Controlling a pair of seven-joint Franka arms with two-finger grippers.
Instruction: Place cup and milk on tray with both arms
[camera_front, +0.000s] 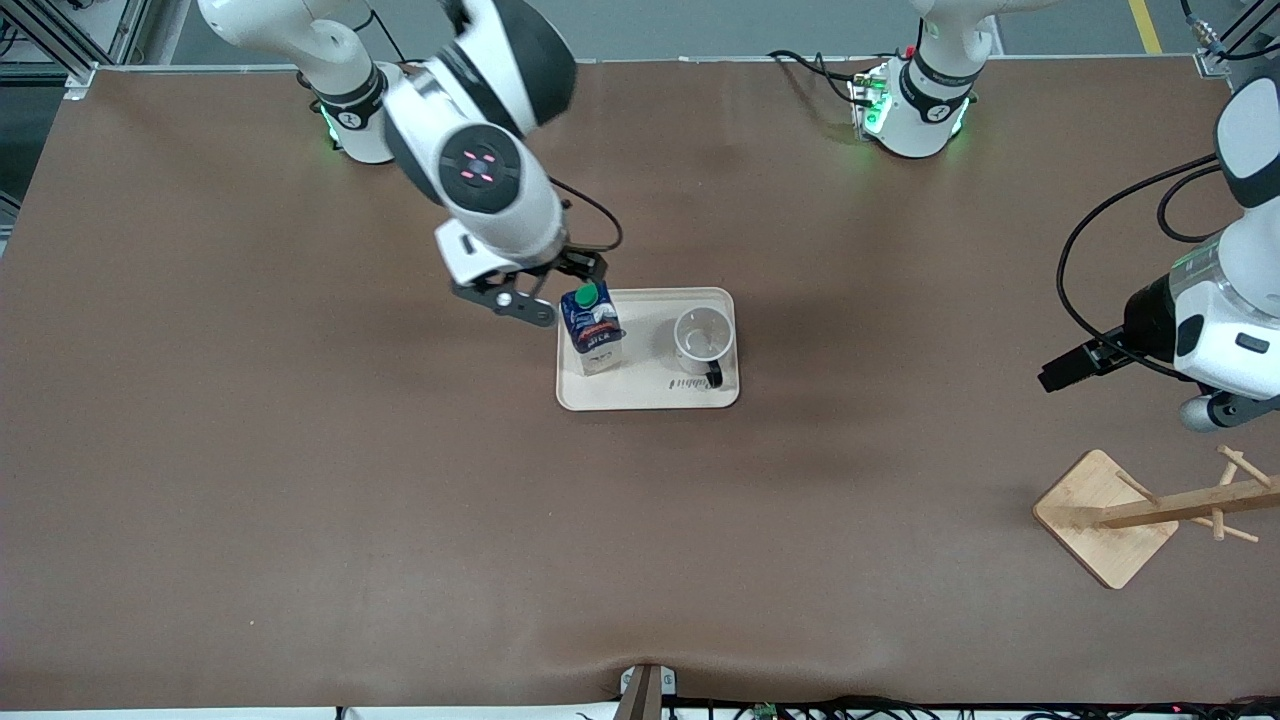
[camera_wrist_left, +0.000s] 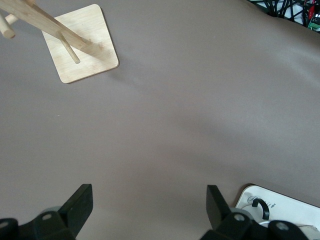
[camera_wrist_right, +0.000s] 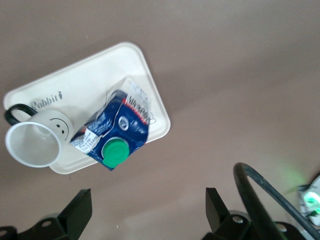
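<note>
Milk (camera_front: 592, 328) and cup (camera_front: 702, 337) stand on tray (camera_front: 648, 392), frame centre: task looks done. Right claw (camera_front: 545, 292) released just above milk; left claw (camera_wrist_left: 150, 210) released, waiting at frame's right edge.

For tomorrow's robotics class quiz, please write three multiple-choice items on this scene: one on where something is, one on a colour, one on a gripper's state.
1. Where does the milk carton stand?
A. on the tray
B. on the wooden rack
C. on the bare table

2. What colour is the carton's cap?
A. red
B. green
C. white

3. How is the right gripper?
A. shut on the cup
B. shut on the carton
C. open, holding nothing

Answers:
1 A, the carton stands on the tray beside the cup.
2 B, the right wrist view shows a green cap.
3 C, its fingers stand apart beside the carton; the left gripper waits open over the table's left-arm end.
</note>
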